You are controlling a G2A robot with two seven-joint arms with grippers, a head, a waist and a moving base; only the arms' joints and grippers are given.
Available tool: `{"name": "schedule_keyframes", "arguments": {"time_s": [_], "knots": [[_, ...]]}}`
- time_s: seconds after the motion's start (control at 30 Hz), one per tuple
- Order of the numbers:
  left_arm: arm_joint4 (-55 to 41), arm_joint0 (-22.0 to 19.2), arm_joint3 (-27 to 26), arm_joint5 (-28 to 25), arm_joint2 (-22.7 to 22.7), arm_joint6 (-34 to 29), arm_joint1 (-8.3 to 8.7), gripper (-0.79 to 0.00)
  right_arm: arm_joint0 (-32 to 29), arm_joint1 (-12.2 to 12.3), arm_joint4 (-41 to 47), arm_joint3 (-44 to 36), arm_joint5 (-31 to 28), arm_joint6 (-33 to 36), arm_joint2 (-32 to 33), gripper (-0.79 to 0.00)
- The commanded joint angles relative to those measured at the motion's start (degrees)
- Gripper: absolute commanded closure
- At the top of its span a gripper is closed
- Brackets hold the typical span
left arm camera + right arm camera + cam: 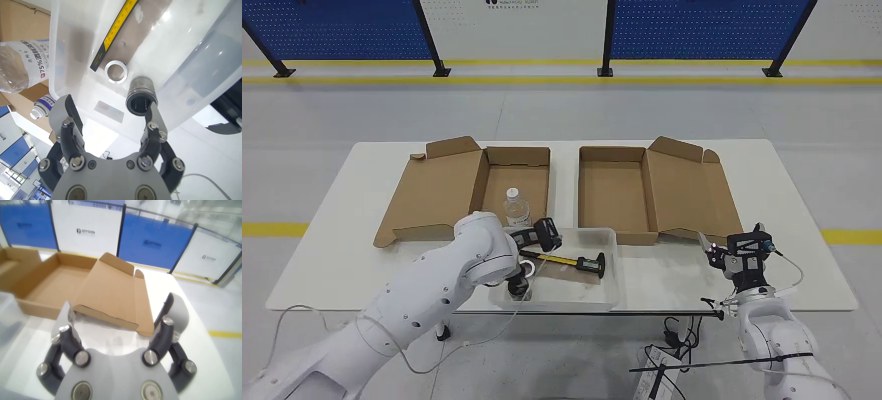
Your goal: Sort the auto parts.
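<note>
Bearing point(140, 94) just beside left gripper point(111, 103)

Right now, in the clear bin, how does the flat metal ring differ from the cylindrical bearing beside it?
The ring is thin and lies flat on the bin floor; the bearing is a much taller cylinder, its open end toward the left wrist camera. The ring is bright silver all over; the bearing has a dark bore lined with rows of small balls. Both are round, hollow metal parts in the clear bin.
</note>
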Motion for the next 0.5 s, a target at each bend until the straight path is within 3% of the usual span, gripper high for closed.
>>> {"name": "schedule_keyframes", "arguments": {"time_s": [0.0, 0.47], "knots": [[-0.18, -0.33, 0.23, -0.02, 0.41, 0.02, 0.16, -0.693, 0.0, 0.0, 0.0, 0.0, 0.0, 0.0, 0.0, -0.785], [-1.69, -1.94, 3.42, -0.66, 3.41, 0.66, 0.27, -0.585, 0.0, 0.0, 0.0, 0.0, 0.0, 0.0, 0.0, -0.785]]}}
